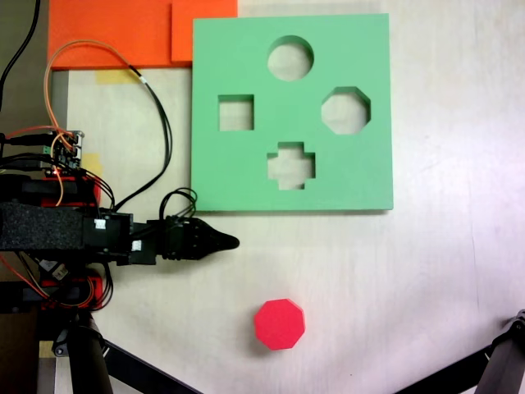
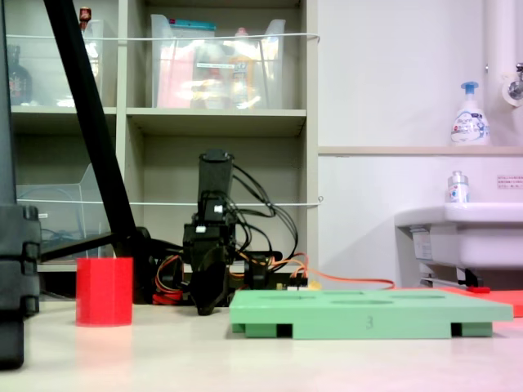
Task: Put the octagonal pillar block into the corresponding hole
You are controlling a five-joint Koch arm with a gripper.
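The octagonal pillar block (image 1: 279, 324) is a bright red eight-sided prism standing upright on the pale table, near the first exterior view's bottom centre; in the second exterior view it (image 2: 105, 291) stands at the left. The green foam board (image 1: 246, 176) lies flat above it, and its eight-sided hole (image 1: 345, 110) is on the board's right side. My gripper (image 1: 225, 242) points right, just below the board's lower left corner, up and left of the block and apart from it. Its black jaws look pressed together with nothing between them. In the second exterior view the gripper (image 2: 208, 304) hangs tip-down beside the board (image 2: 369, 314).
The board also has a round cutout (image 1: 290, 58), a square cutout (image 1: 236, 113) and a cross-shaped cutout (image 1: 291, 165). Orange sheets (image 1: 123, 33) lie at the top left. Black tripod legs (image 1: 500, 365) cross the bottom corners. Shelves (image 2: 216, 122) and a sink (image 2: 466, 233) stand behind.
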